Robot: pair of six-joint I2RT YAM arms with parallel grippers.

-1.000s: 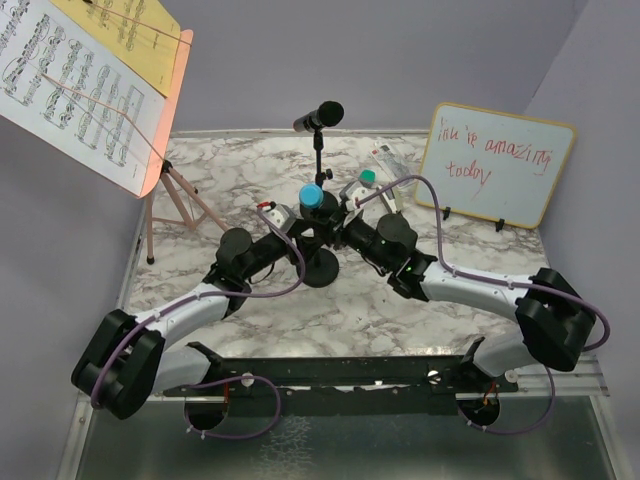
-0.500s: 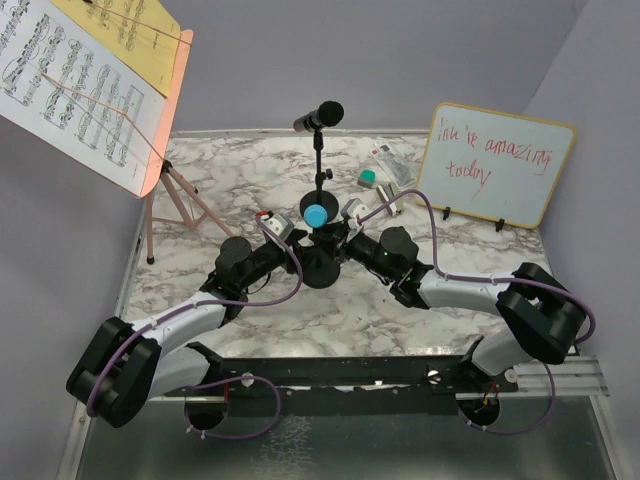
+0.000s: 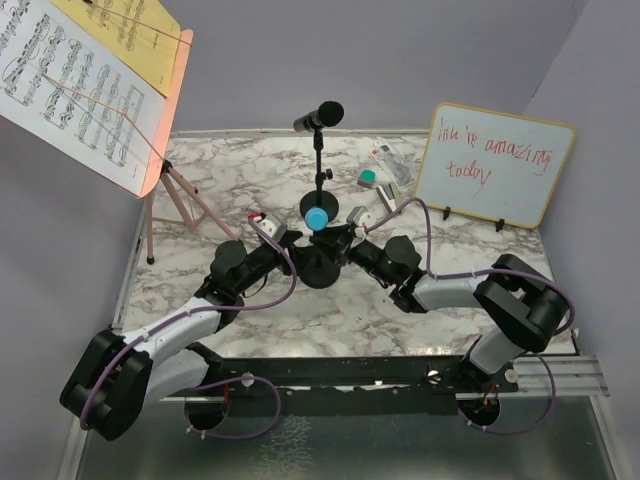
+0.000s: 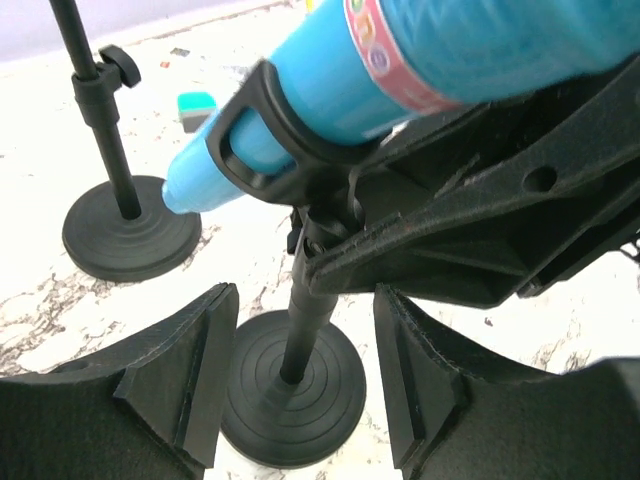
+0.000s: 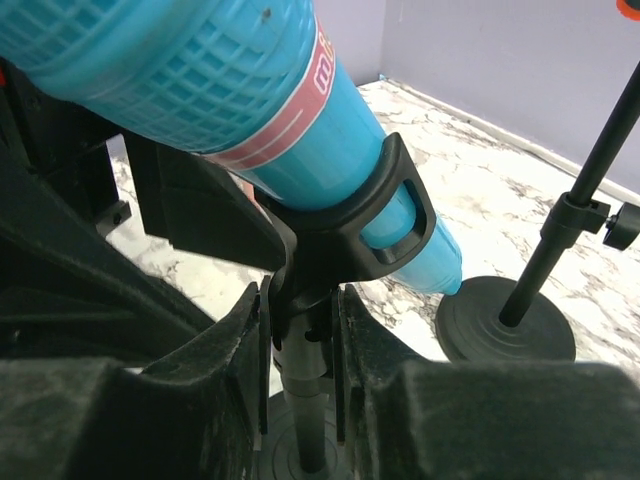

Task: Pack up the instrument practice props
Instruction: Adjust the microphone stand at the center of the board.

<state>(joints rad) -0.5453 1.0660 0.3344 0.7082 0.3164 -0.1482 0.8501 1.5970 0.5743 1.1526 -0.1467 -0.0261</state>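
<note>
Mic pole pinched by right end effector; left end effector open.

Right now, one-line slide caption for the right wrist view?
Right gripper clamps the stand pole under the clipped blue microphone; second stand behind on the marble table.

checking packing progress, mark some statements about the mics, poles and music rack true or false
1. The blue microphone sits in the clip of the near mic pole. True.
2. The right gripper has its jaws shut on that pole just under the clip. True.
3. The left gripper has its jaws shut on the blue microphone. False: they stand open either side of the pole, gripping nothing.
4. The black microphone lies flat on the table. False: it is mounted on the far mic pole.
5. The sheet music is off the pink music rack. False: pages are on it.
</note>
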